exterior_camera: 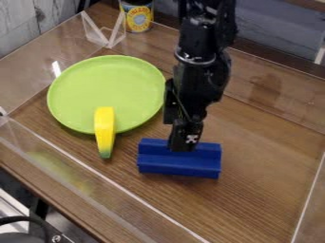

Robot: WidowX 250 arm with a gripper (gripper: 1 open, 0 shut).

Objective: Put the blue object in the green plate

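Note:
The blue object (pixel 178 160) is a deep blue ridged block lying flat on the wooden table, just right of the green plate (pixel 89 84). My black gripper (pixel 180 130) hangs straight down over the block's upper middle, open, with its fingertips at the block's top edge. Nothing is held between them. The lime-green plate lies to the left, and a yellow banana-shaped object (pixel 105 131) rests across its near rim.
A clear plastic wall (pixel 26 152) runs along the table's left and front edges. At the back stand a yellow-labelled can (pixel 137 16) and a clear stand (pixel 102 30). The table edge drops off at the lower left.

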